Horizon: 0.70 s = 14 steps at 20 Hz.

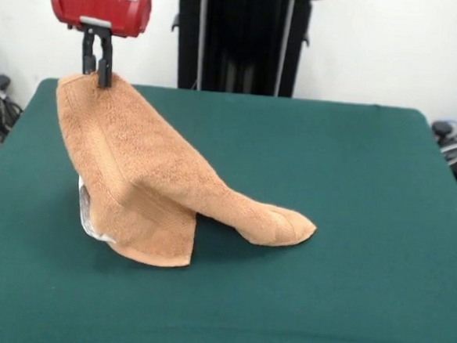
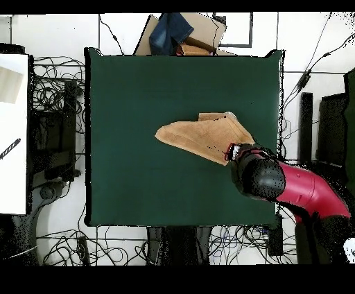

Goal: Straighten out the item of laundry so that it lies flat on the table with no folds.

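The peach-tan towel (image 1: 145, 185) hangs from one raised corner and drapes down to the dark green table (image 1: 331, 163). Its lower part lies folded on the cloth, with one end stretched to the right and a white label (image 1: 85, 208) showing at its left edge. My gripper (image 1: 100, 78) is shut on the towel's top corner at the far left of the table in the front view. In the overhead view the towel (image 2: 201, 137) lies right of the table's (image 2: 139, 104) middle, and my gripper (image 2: 231, 152) holds its corner near the right edge.
The robot's black pedestal (image 1: 242, 39) stands behind the table's far edge. A cardboard box with blue cloth (image 2: 179, 33) sits beyond the table in the overhead view. Cables (image 2: 52, 104) and equipment lie on the floor around the table.
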### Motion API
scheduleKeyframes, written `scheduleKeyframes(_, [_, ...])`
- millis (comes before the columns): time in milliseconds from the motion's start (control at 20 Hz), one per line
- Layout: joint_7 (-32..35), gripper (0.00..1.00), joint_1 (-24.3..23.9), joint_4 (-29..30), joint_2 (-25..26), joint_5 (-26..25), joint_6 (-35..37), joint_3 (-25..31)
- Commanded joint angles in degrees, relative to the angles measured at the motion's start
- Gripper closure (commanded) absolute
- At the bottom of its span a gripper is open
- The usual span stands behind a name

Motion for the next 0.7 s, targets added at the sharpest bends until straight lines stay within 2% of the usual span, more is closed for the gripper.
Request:
scheduleKeyframes(50, [-2.5,1.0,-2.51,7.93,2.42,-7.84,-5.67,2.82])
scheduleKeyframes(300, [-0.69,1.0,-3.66,8.44,5.39,-12.12,-10.14,2.28])
scheduleKeyframes(350, [-0.61,0.0,-4.08,8.32,5.64,-13.63,-10.42,2.84])
scheduleKeyframes(500, [-1.17,0.0,-6.3,9.07,6.34,-13.81,-11.62,4.88])
scheduleKeyframes(700, [0.51,0.0,-5.94,9.31,6.46,-14.42,-11.71,4.03])
